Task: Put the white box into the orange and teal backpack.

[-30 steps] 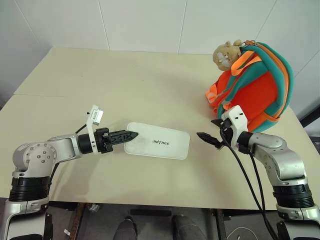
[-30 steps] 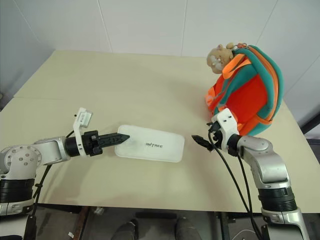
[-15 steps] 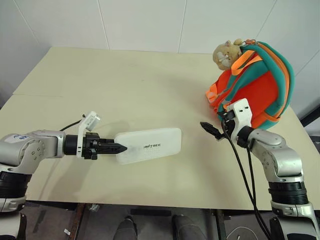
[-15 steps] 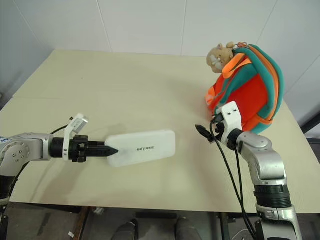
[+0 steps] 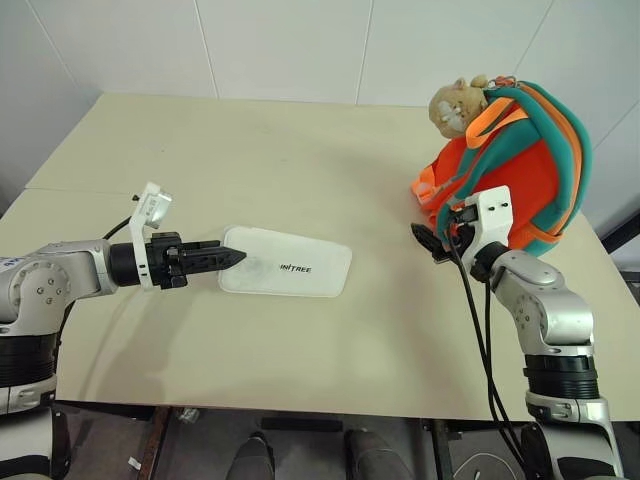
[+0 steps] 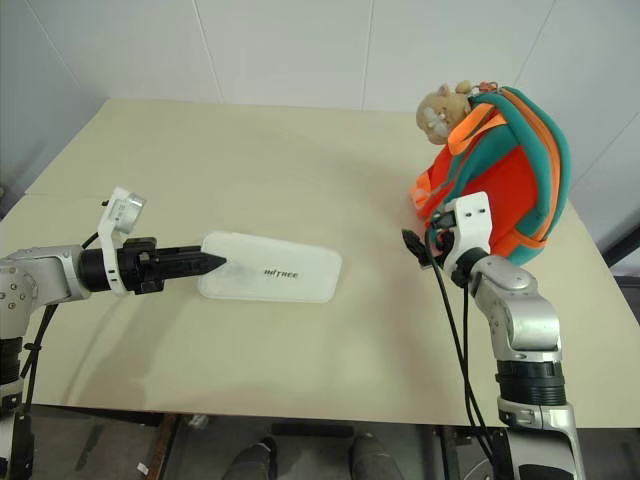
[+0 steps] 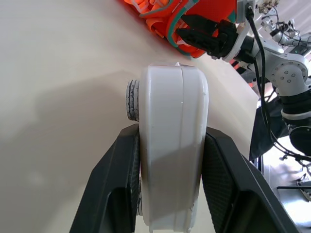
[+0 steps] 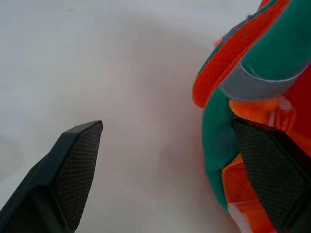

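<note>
The white box is a flat case with small dark lettering, held just above the table at centre left. My left gripper is shut on its left end, and the left wrist view shows the box clamped between both black fingers. The orange and teal backpack stands upright at the right rear with a beige plush toy on top. My right gripper is open at the backpack's lower left side. In the right wrist view one of its fingers lies against a teal and orange strap.
The beige table has open surface between the box and the backpack and behind the box. Its front edge runs close to my arms. Black cables hang from my right wrist. A white wall stands behind the table.
My left gripper rose and drew left with the white box, which tilted midway and lies flatter now. My right gripper moved up and forward to the backpack's side, staying open.
</note>
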